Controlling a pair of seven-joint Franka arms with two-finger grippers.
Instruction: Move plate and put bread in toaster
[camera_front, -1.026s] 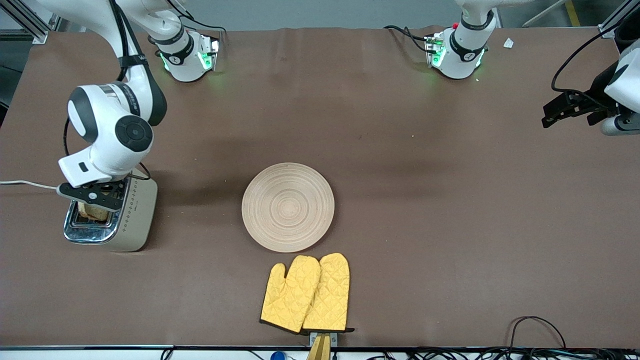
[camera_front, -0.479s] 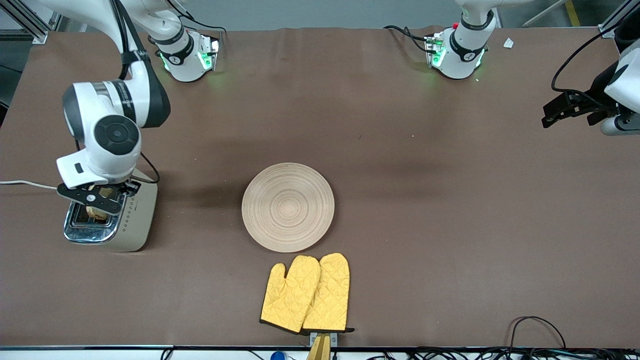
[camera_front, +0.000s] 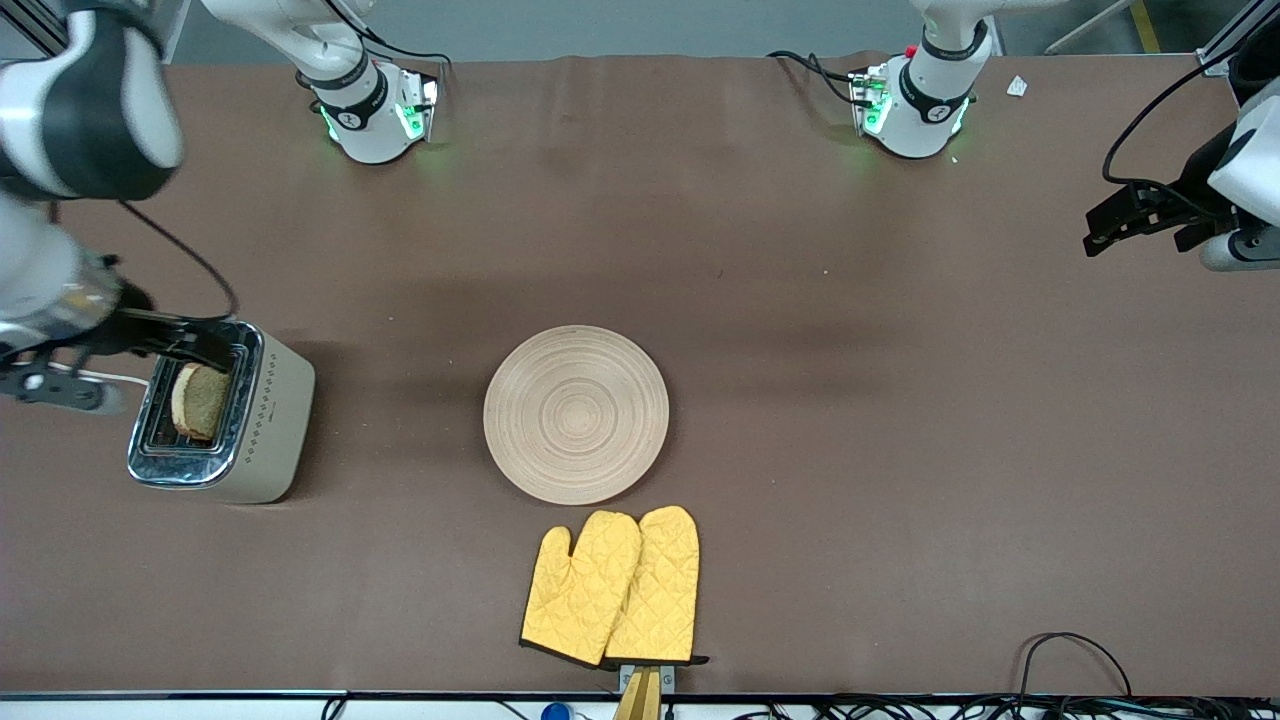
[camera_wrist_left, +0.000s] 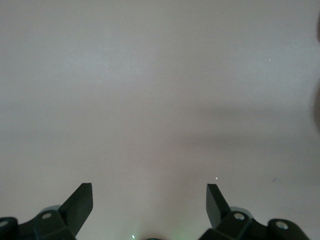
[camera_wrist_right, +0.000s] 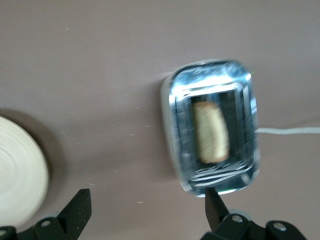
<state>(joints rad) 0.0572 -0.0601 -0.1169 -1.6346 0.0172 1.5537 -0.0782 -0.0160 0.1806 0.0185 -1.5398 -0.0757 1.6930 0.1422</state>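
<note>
1. Bread (camera_front: 198, 401) is sitting in toaster (camera_front: 216, 416) slot w/ top poking out; that step looks done.
2. Plate (camera_front: 576, 413) is lying mid-desk, near yellow mitts (camera_front: 612, 586); can't judge if it's placed.
3. Right claw (camera_wrist_right: 147, 210) is hanging over toaster, fingers apart, empty.
4. Left claw (camera_wrist_left: 149, 200) is waiting, fingers apart, over bare desk (camera_front: 900, 400) nr edge; lots of room.

The bread (camera_front: 201, 401) sits in the toaster (camera_front: 222, 418), its lower part hidden in the slot. From the right wrist the plate (camera_wrist_right: 20, 172) is cut off at the edge, and bread and chrome top are smeared (motion blur). The right gripper (camera_front: 60, 375) runs partly off the front view's edge
</note>
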